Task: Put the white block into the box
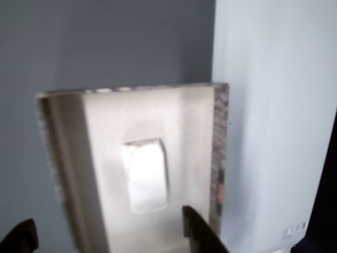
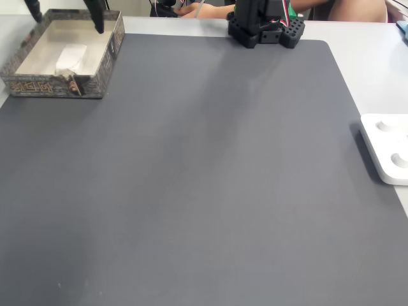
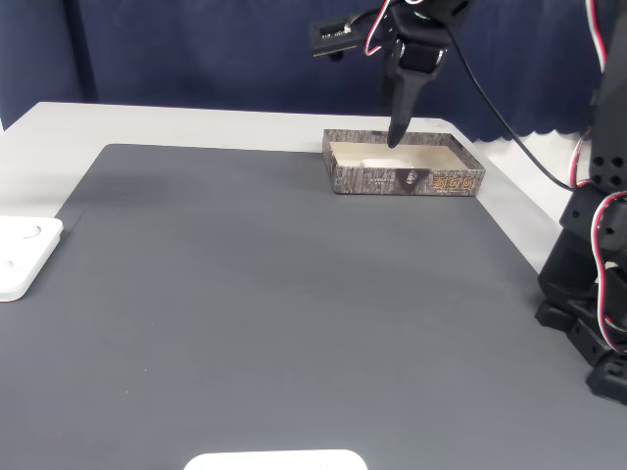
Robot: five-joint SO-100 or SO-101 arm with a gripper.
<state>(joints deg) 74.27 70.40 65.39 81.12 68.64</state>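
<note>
The white block lies flat on the floor of the box, free of the fingers. In a fixed view the block rests toward the front middle of the box at the mat's far left corner. My gripper hangs open just above the box, one dark finger over its right wall and the other at its left rim. From the side, the gripper points down into the box, where the block barely shows. The gripper holds nothing.
A dark grey mat covers most of the table. A flat white device sits off the mat's edge, also seen as the device. The arm's black base stands at the far edge. A person's hand rests behind the table.
</note>
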